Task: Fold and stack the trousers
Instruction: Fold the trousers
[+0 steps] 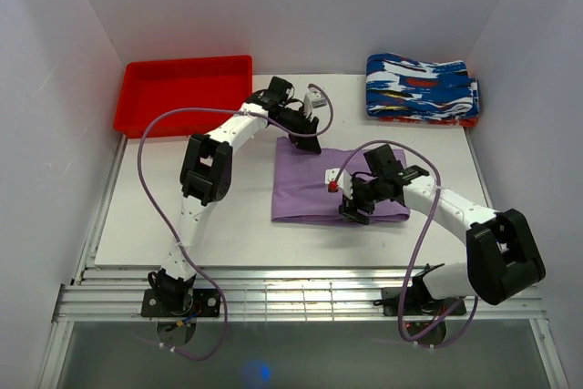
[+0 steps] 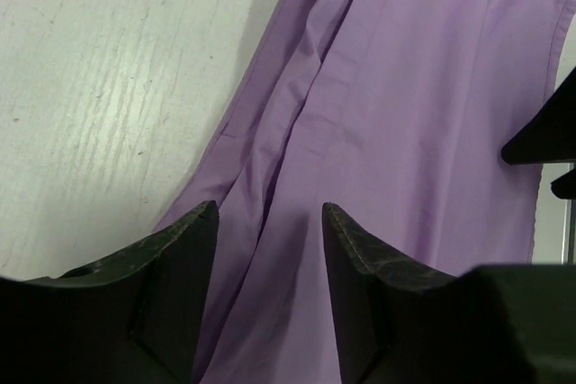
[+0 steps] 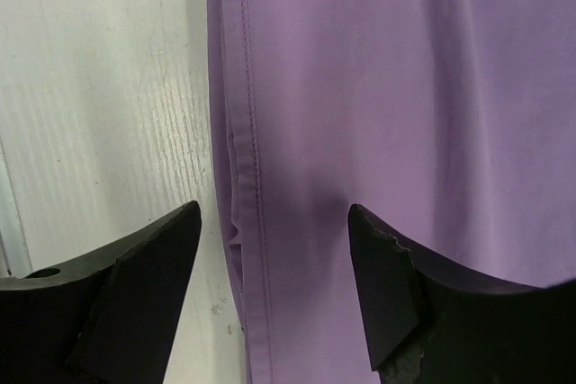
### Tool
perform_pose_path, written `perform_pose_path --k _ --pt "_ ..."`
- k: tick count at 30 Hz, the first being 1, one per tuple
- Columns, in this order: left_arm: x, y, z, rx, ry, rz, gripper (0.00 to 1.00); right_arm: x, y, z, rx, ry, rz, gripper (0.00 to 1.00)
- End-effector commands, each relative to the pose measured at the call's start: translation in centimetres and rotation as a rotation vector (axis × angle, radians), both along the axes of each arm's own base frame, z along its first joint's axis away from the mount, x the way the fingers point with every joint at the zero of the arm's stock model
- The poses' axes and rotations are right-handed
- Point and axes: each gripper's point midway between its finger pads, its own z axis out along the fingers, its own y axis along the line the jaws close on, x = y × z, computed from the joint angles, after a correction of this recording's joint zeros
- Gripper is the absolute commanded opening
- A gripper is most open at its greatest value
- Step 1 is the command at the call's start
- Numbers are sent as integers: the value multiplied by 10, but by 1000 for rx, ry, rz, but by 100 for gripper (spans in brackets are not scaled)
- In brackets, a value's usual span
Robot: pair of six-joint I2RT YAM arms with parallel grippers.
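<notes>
The lilac trousers (image 1: 305,187) lie folded into a flat rectangle in the middle of the white table. My left gripper (image 1: 307,141) is open just above their far left corner; in the left wrist view (image 2: 270,209) its jaws stand apart over creased cloth (image 2: 405,114) near the edge. My right gripper (image 1: 353,213) is open low over the near edge. In the right wrist view (image 3: 274,209) its jaws straddle the stitched hem (image 3: 252,132), one finger over bare table. Neither gripper holds anything.
A red tray (image 1: 182,88) stands at the back left. A stack of blue-white-red patterned folded garments (image 1: 421,88) sits at the back right. The white board (image 1: 182,216) ends at a slatted rail near the arm bases. White walls enclose the sides.
</notes>
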Motion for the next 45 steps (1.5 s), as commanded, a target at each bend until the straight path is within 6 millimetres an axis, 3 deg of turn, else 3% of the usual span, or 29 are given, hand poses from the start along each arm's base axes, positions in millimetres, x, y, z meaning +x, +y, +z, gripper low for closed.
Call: perform_pose_path --k 1,4,9,13,14,16,21,26,28,29,31,33,34,36,37,39,40,41,42,43,44,45 --pt "-14 -5 22 -63 -18 -65 59 12 4 -7 -18 -67 6 72" --pt "-23 -3 21 -69 -18 -88 50 14 3 -13 -42 -70 3 68" --pt "-28 -3 21 -81 -4 -104 46 12 2 -19 -69 -62 12 55" --pt "-22 -7 21 -78 -6 -82 24 9 0 -24 -92 -56 17 23" --pt "-16 -8 21 -68 -14 -62 9 7 0 -25 -96 -53 21 9" --pt "-5 -10 21 -62 -42 -24 0 2 -2 -28 -101 -45 28 8" --pt "32 -11 22 -29 -113 117 0 -14 -6 -37 -123 0 55 8" --pt "49 -9 17 4 -120 185 0 -29 -23 -53 -200 11 78 11" --pt "49 -7 21 5 -125 187 25 -26 -25 -50 -209 8 45 27" --pt "47 -6 23 6 -125 191 35 -21 -23 -44 -202 -9 26 45" --pt "41 -1 43 -18 -127 197 55 -11 -17 -22 -159 -51 -22 56" --pt "40 4 63 -49 -152 213 60 0 -7 17 -63 -93 -83 68" --pt "38 12 94 -81 -184 235 64 3 -4 32 -27 -112 -100 71" --pt "38 24 114 -101 -219 270 70 9 -1 70 66 -153 -159 81" --pt "40 37 144 -112 -292 305 83 15 -7 81 87 -154 -207 82" --pt "41 47 162 -96 -377 338 97 23 -16 104 162 -133 -313 90" --pt "42 52 170 -84 -426 350 98 27 -24 111 187 -124 -366 93" --pt "39 59 191 -87 -478 365 98 37 -47 119 217 -122 -463 98" --pt "36 62 189 -75 -494 363 98 35 -51 123 262 -71 -500 96" --pt "32 65 192 -71 -516 359 98 37 -73 120 266 -38 -591 94" --pt "28 69 210 -90 -573 360 98 36 -82 121 282 -18 -632 91" --pt "25 70 212 -96 -589 359 98 35 -92 117 287 10 -684 90"
